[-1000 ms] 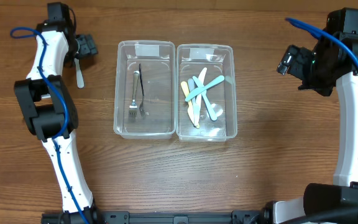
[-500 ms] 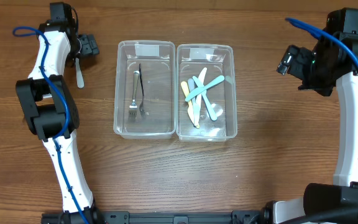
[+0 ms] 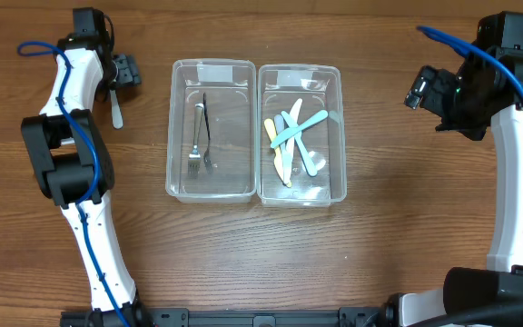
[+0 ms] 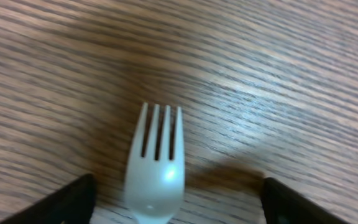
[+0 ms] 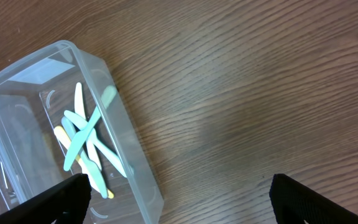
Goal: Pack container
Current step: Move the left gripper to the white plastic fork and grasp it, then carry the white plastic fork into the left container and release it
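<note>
Your left gripper [image 4: 178, 200] stands wide open astride the white fork [image 4: 156, 180], which lies flat on the table [image 4: 278, 74] left of the containers [image 3: 172, 136]. Your right gripper [image 5: 179, 202] hangs open, holding nothing.

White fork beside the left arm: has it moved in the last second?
No. The white fork keeps the same gap to the left container's wall and lies at the same angle.
</note>
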